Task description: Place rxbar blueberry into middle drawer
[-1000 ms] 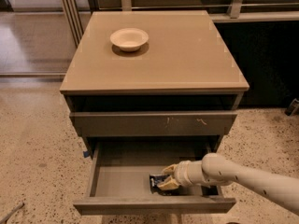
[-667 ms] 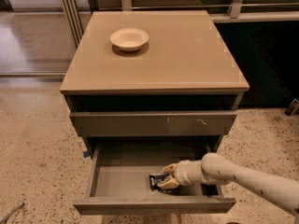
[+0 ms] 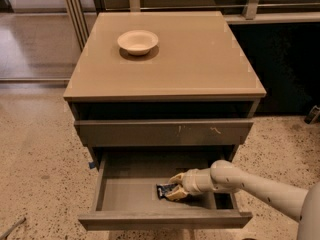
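The middle drawer [image 3: 127,194] is pulled out, showing its flat grey floor. My gripper [image 3: 175,187] reaches into it from the right, low over the floor at the right of centre. The rxbar blueberry [image 3: 163,189], a small dark bar, sticks out to the left between the pale fingers [image 3: 176,178]. The fingers are closed on it. The bar rests on or just above the drawer floor; I cannot tell which.
A cream round bowl [image 3: 137,41] sits on the cabinet top [image 3: 200,59] at the back left. The drawer front above [image 3: 165,132], with small pale scratches, is closed. Speckled floor surrounds the cabinet. A dark wall stands at the right.
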Action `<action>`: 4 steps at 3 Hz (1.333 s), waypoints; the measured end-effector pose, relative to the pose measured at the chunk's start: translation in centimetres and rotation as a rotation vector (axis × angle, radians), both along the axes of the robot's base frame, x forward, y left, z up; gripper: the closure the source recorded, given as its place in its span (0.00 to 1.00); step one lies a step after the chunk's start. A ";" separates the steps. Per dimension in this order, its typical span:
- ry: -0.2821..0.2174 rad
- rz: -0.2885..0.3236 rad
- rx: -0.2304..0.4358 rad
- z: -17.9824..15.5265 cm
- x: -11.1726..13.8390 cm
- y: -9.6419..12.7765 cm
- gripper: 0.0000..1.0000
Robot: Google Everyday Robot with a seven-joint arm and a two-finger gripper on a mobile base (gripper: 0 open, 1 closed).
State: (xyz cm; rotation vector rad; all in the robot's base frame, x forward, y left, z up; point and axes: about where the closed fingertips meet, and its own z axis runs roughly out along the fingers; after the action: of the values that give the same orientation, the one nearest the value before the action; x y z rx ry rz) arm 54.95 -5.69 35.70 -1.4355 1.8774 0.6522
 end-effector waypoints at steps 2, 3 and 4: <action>0.000 0.000 0.000 0.0 0.0 0.0 0.53; 0.000 0.000 0.000 0.0 0.0 0.0 0.29; 0.000 0.000 0.000 0.0 0.0 0.0 0.06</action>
State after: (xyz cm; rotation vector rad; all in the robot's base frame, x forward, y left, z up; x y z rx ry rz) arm 54.95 -5.68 35.70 -1.4356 1.8773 0.6525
